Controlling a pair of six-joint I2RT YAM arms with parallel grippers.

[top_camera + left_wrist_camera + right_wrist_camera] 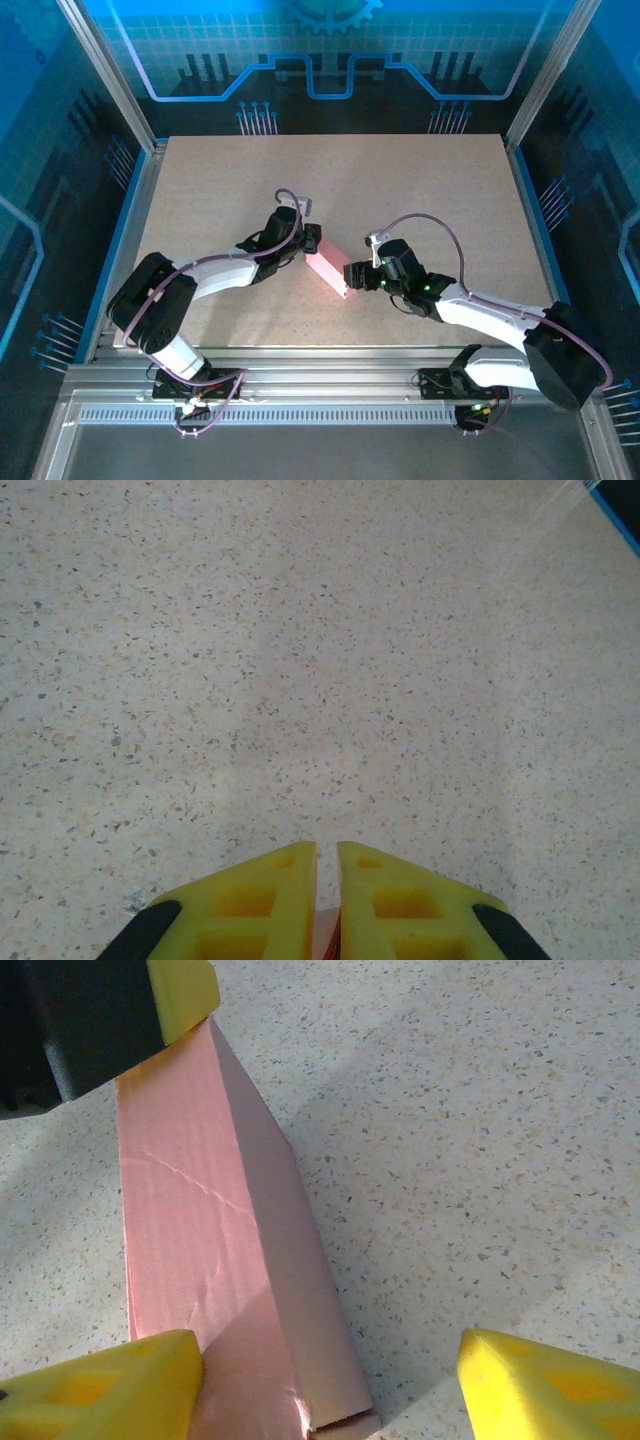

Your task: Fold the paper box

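Near the middle of the speckled table (420,190), the paper box (327,270) lay as a long pink folded shape, slanting between both arms. The left gripper (312,240) was clamped on its far end, a pink sliver showing between its 2 nearly closed yellow fingers (270,890). The right gripper (330,1345) stood spread wide around the near end, 1 finger touching the box's side.

Tabletop (420,190) is lit bright and even; soft shadows are cast toward 3 o'clock in the right wrist view.
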